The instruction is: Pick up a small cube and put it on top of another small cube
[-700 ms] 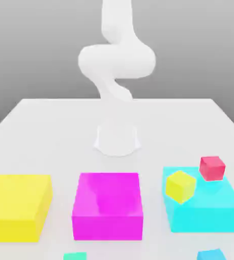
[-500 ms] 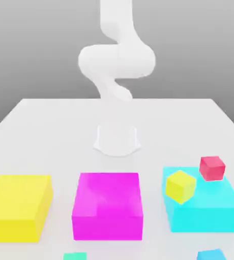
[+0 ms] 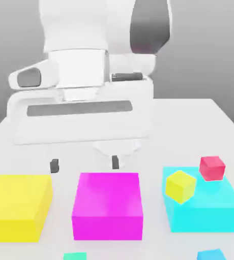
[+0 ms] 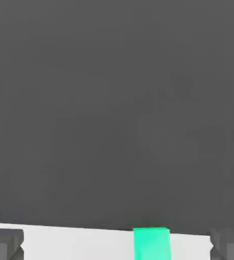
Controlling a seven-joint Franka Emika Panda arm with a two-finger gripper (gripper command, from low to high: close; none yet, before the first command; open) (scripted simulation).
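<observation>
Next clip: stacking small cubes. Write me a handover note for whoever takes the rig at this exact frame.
Gripper: open, holding nothing, hanging above the table behind the yellow block and magenta block.
Green cube: on the table at the exterior view's near edge, in front of the magenta block; the hand view has it between the fingers but farther off.
Yellow cube and red cube: on the cyan block.
A small blue cube sits at the near edge.
Done: nothing stacked.
Left: grasp the green cube, place it on another small cube.
</observation>
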